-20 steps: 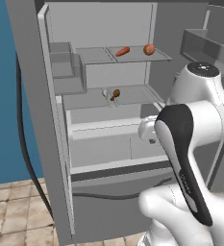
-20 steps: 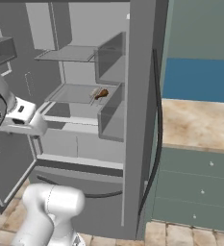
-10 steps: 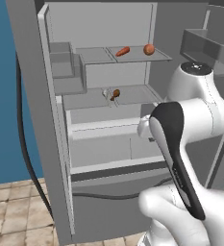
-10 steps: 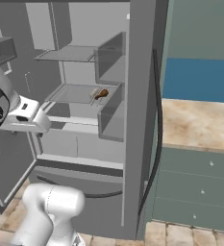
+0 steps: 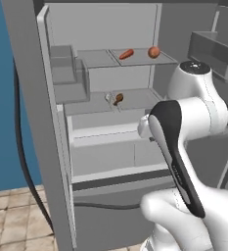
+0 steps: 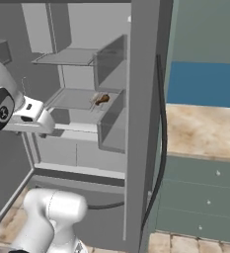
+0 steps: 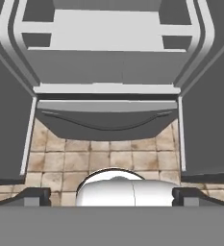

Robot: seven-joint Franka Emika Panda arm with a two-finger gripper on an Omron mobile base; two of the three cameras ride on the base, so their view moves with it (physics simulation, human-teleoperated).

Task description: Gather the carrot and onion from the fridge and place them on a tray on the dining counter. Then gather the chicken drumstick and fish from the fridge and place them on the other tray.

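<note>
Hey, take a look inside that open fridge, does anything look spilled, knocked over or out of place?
Nothing stands out. The carrot and onion lie apart on the top shelf, the chicken drumstick lies on the shelf below, and nothing looks spilled. The gripper is open and holds nothing.

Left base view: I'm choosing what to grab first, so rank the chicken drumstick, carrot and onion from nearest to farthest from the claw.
1. The chicken drumstick, on the middle shelf, just above and left of the open claw.
2. The carrot and the onion, side by side on the top shelf; too close to call.
</note>
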